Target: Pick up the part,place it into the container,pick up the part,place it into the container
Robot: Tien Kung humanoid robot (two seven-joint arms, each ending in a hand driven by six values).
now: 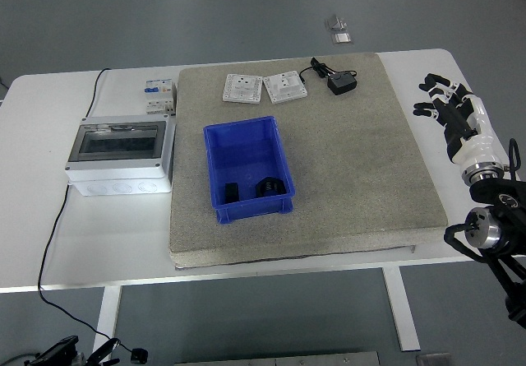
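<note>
A blue container (246,165) sits on the grey mat (345,160), left of its middle. Two black parts lie inside it at its near end: a small block (232,192) and a rounder piece (272,187). My right hand (448,107) is over the white table just right of the mat's right edge, fingers spread, holding nothing. It is far from the container. My left arm is mostly out of view, its fingers just showing at the bottom left.
Two white socket plates (242,87) (284,85) and a black adapter with cable (341,82) lie at the mat's far edge. A grey enclosure with a clear lid (121,154) and a small breaker (159,94) stand on the table (82,243) left of the mat.
</note>
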